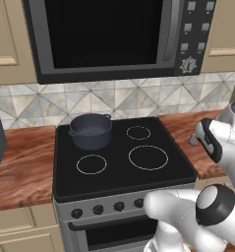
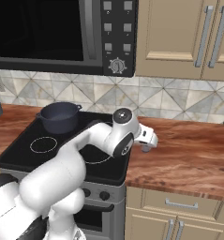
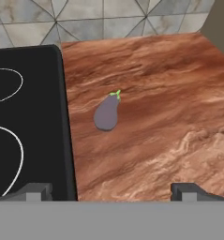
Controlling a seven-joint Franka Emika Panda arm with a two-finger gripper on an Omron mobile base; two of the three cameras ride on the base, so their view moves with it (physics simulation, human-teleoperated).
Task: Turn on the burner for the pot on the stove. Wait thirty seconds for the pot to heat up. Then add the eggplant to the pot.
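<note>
- The brown wood-grain counter (image 3: 160, 117) is seen on both sides of the range, backed by a wall of grey and beige triangle-patterned tiles (image 1: 114, 98).
- The stove with a flat black glass top marked with white rings (image 1: 148, 142) is set between the two counter stretches; a grey front with a row of black knobs (image 1: 98, 210) is seen below its front edge.
- A large black-windowed microwave with a grey frame and a round dial (image 1: 109, 34) is mounted above the stove, flanked by beige cabinet doors (image 2: 179, 37).
- The white arm with dark joints is bent over the stove's right edge in the right base view, its hand reaching out above the counter to the right of the stove.
- The round, dark blue-grey pot with straight sides and two small side handles (image 1: 91, 131) is placed upright on the back left ring of the stove, well apart from the hand.
- The two-finger gripper (image 3: 111, 190) is held above the counter beside the stove's right edge; its jaws are spread wide apart, with nothing between them, and one dark tip is seen over the edge of the stove's glass.
- The small dull grey-purple, teardrop-shaped eggplant with a green stem (image 3: 107, 113) is laid on the counter just to the right of the stove, ahead of the open jaws in the hand view and untouched by them, its stem end turned towards the tiled wall.
</note>
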